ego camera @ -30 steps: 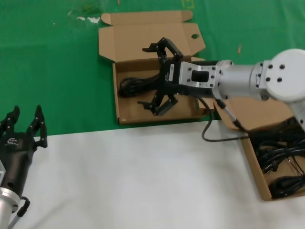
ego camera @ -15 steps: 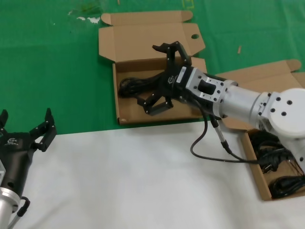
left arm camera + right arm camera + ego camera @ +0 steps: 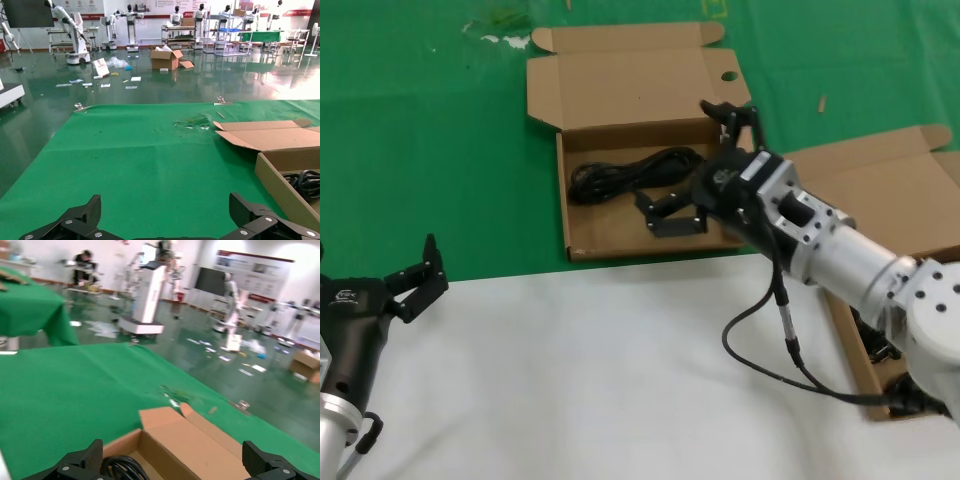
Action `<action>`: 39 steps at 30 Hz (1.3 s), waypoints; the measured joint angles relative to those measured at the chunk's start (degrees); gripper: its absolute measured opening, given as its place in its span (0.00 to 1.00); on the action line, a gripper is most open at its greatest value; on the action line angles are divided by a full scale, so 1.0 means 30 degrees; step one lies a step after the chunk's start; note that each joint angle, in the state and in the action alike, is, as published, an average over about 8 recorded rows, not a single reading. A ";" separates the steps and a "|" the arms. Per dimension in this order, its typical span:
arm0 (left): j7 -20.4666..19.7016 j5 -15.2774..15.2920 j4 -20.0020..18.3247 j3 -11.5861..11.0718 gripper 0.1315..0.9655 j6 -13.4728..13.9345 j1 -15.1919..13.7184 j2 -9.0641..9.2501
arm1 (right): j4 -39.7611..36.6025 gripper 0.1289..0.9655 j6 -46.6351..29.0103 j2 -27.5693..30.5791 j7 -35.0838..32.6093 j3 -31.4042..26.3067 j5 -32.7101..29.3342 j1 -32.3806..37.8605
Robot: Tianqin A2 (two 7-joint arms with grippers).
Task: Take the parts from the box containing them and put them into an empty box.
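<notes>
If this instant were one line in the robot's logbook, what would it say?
right gripper: open, empty, above holed-lid box | cable: lying in that box | left gripper: open, idle, near table edge

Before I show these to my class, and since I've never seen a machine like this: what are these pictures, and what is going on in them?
This is a two-armed robot photographed by its own cameras. The wide picture comes from its head, looking down at a table that is part green cloth, part white. The other two come from cameras on its wrists, looking out over the claws into a workshop hall.

The right gripper, open and holding nothing, hangs over the near right corner of the cardboard box with the holed lid. One coiled black cable lies inside that box. Further right, a second box holds more black cables, mostly hidden by the arm. The left gripper waits open at the near left, over the edge of the green cloth.
</notes>
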 joint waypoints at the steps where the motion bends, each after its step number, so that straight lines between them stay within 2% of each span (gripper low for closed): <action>1: 0.0000 0.0000 0.0000 0.0000 0.86 0.0000 0.0000 0.0000 | 0.0145 1.00 0.0247 -0.0032 0.0040 0.0176 0.0118 -0.0286; 4: 0.0000 0.0000 0.0000 0.0000 0.92 0.0000 0.0000 0.0000 | 0.0577 1.00 0.0979 -0.0126 0.0163 0.0696 0.0470 -0.1134; 13: 0.0000 -0.0001 0.0000 0.0000 0.99 0.0000 0.0000 0.0000 | 0.1873 1.00 0.3176 -0.0407 0.0524 0.2257 0.1523 -0.3668; 29: 0.0001 -0.0004 0.0000 -0.0001 1.00 0.0000 0.0000 0.0000 | 0.4089 1.00 0.6935 -0.0890 0.1151 0.4928 0.3326 -0.8037; 39: 0.0001 -0.0003 0.0000 -0.0001 1.00 0.0000 0.0000 0.0000 | 0.4358 1.00 0.7393 -0.0949 0.1226 0.5253 0.3545 -0.8546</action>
